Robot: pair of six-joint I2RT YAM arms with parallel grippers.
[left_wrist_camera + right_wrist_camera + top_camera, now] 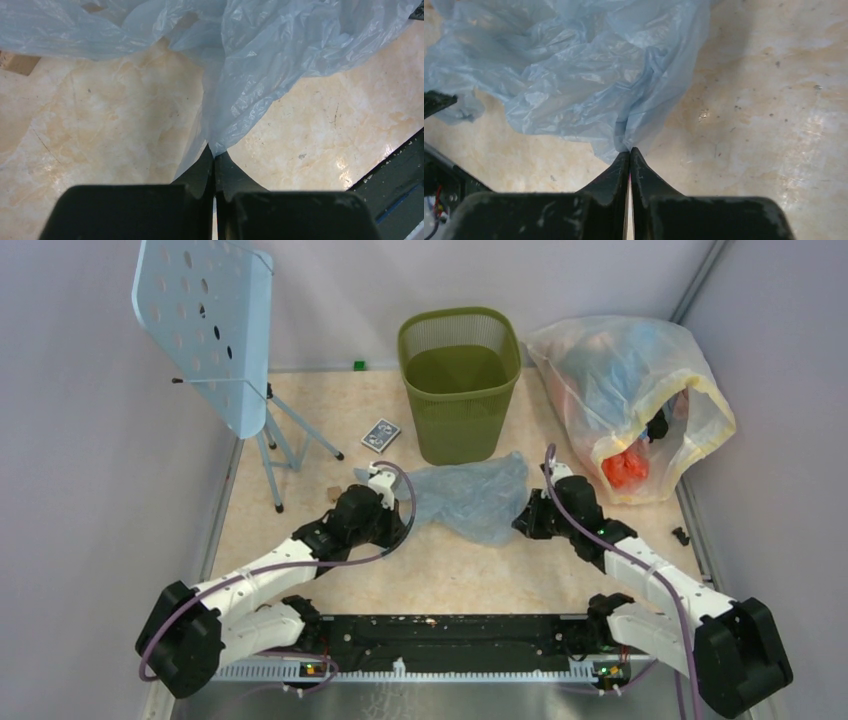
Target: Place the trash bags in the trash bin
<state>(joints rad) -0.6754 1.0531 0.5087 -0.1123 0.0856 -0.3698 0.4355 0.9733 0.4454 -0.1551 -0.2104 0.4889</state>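
Left gripper [215,154] pinches trash bag [472,496] at left edge; right gripper [630,151] pinches right edge. Grasp step judged complete. Next: open both grippers.

The trash bag [475,498] between the black left gripper [215,156] and black right gripper [630,151] is pale translucent blue. Beyond them, the trash bin [460,385] is olive green with mesh-patterned sides. The table [450,570] beneath them is cream, marbled tan.

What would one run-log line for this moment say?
left jaws: shut on trash bag | right jaws: shut on trash bag | bag: in front of trash bin, not inside
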